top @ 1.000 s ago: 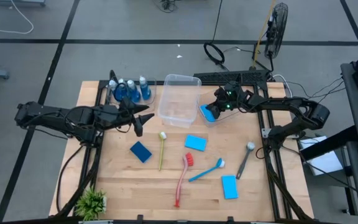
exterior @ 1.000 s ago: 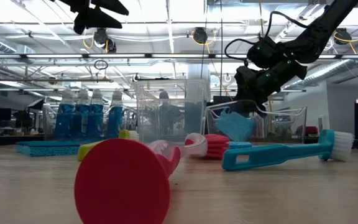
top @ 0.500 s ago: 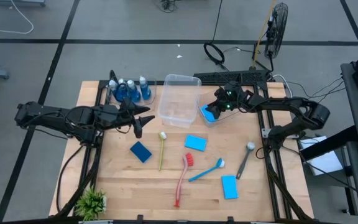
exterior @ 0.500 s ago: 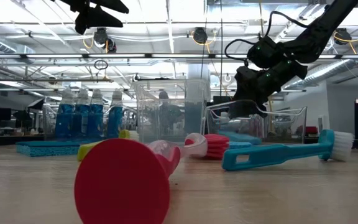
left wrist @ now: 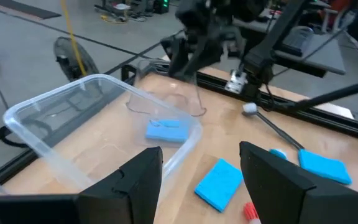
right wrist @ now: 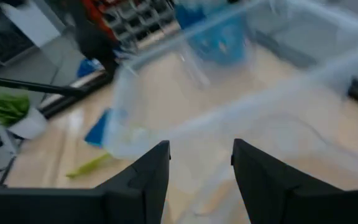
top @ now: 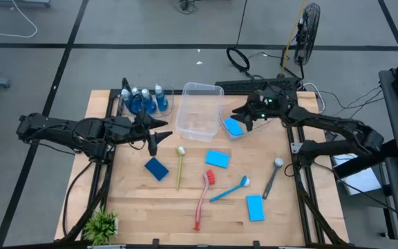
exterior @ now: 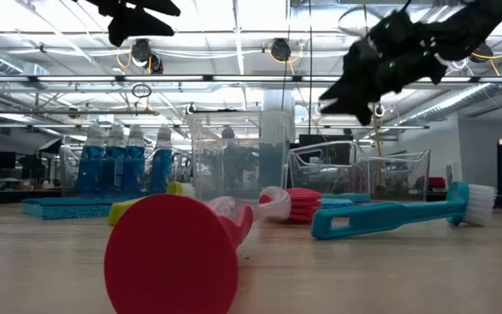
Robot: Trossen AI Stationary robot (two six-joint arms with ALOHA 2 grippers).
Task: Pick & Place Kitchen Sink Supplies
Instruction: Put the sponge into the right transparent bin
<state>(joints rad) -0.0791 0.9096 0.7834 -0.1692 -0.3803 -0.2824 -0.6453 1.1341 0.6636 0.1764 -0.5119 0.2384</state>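
Note:
A blue sponge (top: 233,127) lies flat in the small clear tub (top: 238,134), beside the large clear tub (top: 199,111). My right gripper (top: 242,116) hangs open above that small tub, high over it in the low view (exterior: 342,103), and holds nothing (right wrist: 201,186). My left gripper (top: 159,133) waits open in the air left of the large tub (left wrist: 201,186). Blue bottles (top: 144,101) stand at the far left. Other sponges (top: 156,168) (top: 218,158) (top: 255,207) and the brushes, yellow-green (top: 179,166), red (top: 202,197), blue (top: 230,188) and grey (top: 273,176), lie flat on the table.
A small green plant (top: 102,225) stands at the near left corner. The red brush's round handle end (exterior: 171,255) fills the front of the low view. Bare wood lies between the loose supplies and the table's near edge.
My right gripper has let go of the blue sponge, which dropped from hanging upright to lying flat in the small tub. The gripper then rose clear of the tub and drew back a little toward the table's right edge.

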